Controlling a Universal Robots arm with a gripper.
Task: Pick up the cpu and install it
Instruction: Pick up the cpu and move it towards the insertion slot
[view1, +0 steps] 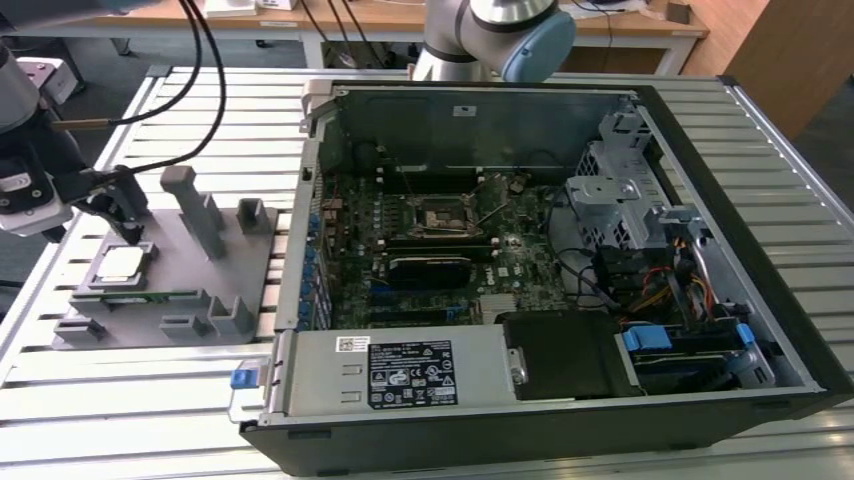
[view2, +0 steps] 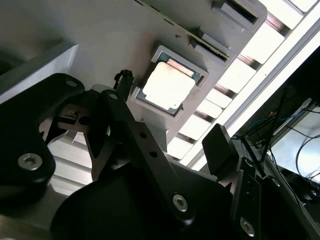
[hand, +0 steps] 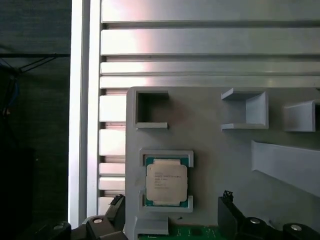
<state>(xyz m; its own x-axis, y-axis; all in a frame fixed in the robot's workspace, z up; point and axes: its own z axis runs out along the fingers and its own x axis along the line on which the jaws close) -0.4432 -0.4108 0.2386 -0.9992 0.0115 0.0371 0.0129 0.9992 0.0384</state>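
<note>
The cpu (view1: 120, 264) is a silver-topped square chip lying flat in a recess of the grey holder block (view1: 200, 300), at the exterior view's left. My gripper (view1: 123, 222) hangs just above it, open, with nothing between its fingers. In the first wrist view the cpu (hand: 166, 182) sits in its frame, and the gripper (hand: 171, 197) has one black fingertip on each side of it, both apart from the chip. The second wrist view shows the cpu (view2: 167, 86) beyond the gripper (view2: 170, 112). The motherboard socket (view1: 438, 215) lies inside the open computer case.
The open computer case (view1: 747, 200) takes up the middle and the exterior view's right, with a power supply (view1: 400, 372) at its front. Grey posts (view1: 194, 205) rise from the holder block near my gripper. A green memory stick (hand: 195, 232) lies beside the cpu. Cables (view1: 200, 60) hang above.
</note>
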